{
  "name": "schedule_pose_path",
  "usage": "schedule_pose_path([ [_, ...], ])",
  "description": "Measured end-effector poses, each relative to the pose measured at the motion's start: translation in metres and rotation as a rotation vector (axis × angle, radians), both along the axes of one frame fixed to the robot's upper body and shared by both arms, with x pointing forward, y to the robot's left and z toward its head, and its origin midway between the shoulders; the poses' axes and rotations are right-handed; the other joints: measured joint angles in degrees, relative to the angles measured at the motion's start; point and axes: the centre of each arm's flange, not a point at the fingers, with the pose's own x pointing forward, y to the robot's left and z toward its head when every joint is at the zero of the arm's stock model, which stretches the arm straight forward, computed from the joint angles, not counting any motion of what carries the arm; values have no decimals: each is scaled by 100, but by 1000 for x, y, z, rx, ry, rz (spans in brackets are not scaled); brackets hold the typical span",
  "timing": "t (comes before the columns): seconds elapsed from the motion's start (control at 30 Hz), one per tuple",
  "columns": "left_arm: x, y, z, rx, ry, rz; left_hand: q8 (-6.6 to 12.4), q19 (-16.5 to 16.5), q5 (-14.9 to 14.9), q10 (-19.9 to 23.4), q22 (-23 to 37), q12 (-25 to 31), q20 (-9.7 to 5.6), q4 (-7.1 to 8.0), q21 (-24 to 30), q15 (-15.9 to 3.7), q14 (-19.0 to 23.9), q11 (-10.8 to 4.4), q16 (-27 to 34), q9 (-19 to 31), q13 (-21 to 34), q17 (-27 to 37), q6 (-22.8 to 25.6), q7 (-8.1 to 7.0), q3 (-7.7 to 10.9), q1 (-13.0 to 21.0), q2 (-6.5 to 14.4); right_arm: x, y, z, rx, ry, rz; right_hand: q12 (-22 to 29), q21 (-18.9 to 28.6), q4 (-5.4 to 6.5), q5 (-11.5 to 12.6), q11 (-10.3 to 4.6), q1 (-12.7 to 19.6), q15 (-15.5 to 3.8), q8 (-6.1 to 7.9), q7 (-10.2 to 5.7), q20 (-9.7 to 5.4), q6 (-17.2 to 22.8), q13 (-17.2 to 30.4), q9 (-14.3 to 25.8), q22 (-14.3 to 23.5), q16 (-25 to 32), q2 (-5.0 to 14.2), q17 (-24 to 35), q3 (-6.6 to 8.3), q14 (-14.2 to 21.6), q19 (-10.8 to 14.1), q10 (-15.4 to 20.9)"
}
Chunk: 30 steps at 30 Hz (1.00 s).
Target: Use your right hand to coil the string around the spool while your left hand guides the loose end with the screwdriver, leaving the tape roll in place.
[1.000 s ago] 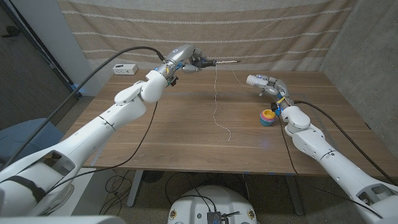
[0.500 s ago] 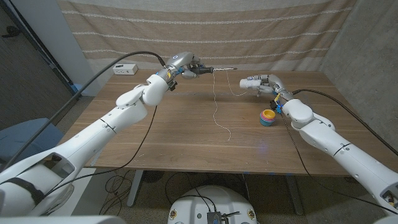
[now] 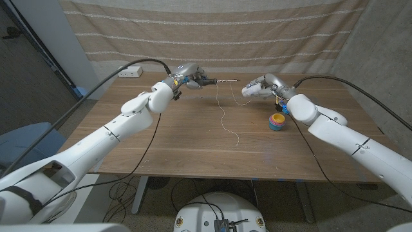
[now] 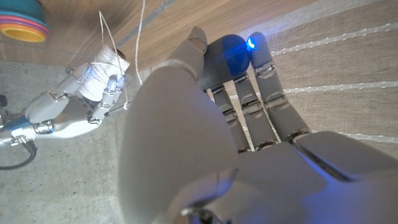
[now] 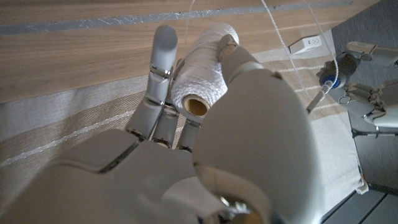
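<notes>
Above the far part of the table (image 3: 193,138), my left hand (image 3: 191,75) holds the screwdriver (image 3: 217,80) with its thin shaft pointing toward my right hand (image 3: 256,87). My right hand grips the spool (image 5: 202,68), which is wrapped in white string (image 3: 222,113); the fingers are closed around it. From the screwdriver shaft the string hangs down, and its loose end lies on the table. Near my right arm, the tape roll (image 3: 277,120) sits on the table, apart from both hands.

Matt wooden table (image 3: 193,138); white fibrous string (image 3: 222,109).
</notes>
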Motion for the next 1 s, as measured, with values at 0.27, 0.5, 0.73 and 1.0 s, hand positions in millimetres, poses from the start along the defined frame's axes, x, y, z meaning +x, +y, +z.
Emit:
schedule_pose_path([
  [0.27,8,3,-14,-2,49,26,14,0,0,0,1,-23,0,0,28,-5,5,0,-3,4,34,4,0,0,0,9,-9,-2,18,6,-163,65,-74,0,0,-12,0,-20,-1,0,-4,0,0,0,6,0,0,-1,1,-4,12,0,0,20],
  [0.5,16,6,-27,-4,97,40,15,-1,1,0,0,-23,1,1,28,-8,7,0,-24,5,37,-46,0,0,-1,17,-17,0,28,8,-278,141,-163,7,0,-9,-1,-20,-2,0,-4,44,0,-43,6,6,-12,-61,2,-35,41,0,0,20],
  [0.73,22,7,-36,9,145,53,15,-2,19,0,-2,-44,3,1,27,-11,9,1,-43,5,46,-71,0,0,-1,15,-15,0,43,12,-352,180,-208,0,0,-18,-2,-19,-48,0,-21,65,0,-65,6,17,-29,-66,48,-39,50,0,0,20],
  [1.0,30,5,-46,35,190,69,15,-3,24,-51,-4,-75,4,8,26,-11,9,51,-46,5,35,-75,0,0,-8,-2,2,3,49,14,-416,255,-294,-56,0,-62,-6,-19,-64,0,-47,137,0,-137,6,18,-29,-147,64,-22,97,0,0,19],
])
